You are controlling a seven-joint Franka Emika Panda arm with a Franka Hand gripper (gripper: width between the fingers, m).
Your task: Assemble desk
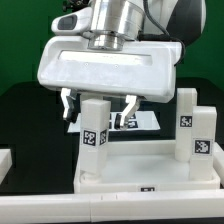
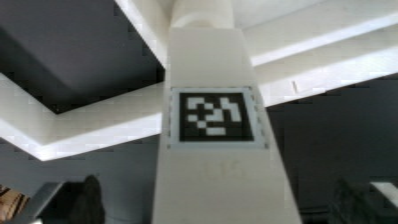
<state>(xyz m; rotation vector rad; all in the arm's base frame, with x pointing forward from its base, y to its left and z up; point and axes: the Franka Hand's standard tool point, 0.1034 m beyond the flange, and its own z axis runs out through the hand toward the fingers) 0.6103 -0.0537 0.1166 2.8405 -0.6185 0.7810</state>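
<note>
Desk top [image 1: 130, 172] lies on the dark worktop [image 1: 20, 110] with legs [image 1: 95, 135] standing upright on it. Fingers [image 1: 68, 104] hang open either side of one leg, not touching it.

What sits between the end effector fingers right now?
The desk leg, standing upright on the desk top. In the exterior view the open end effector straddles its top end; the wrist view shows the tagged leg running between the fingertips.
</note>
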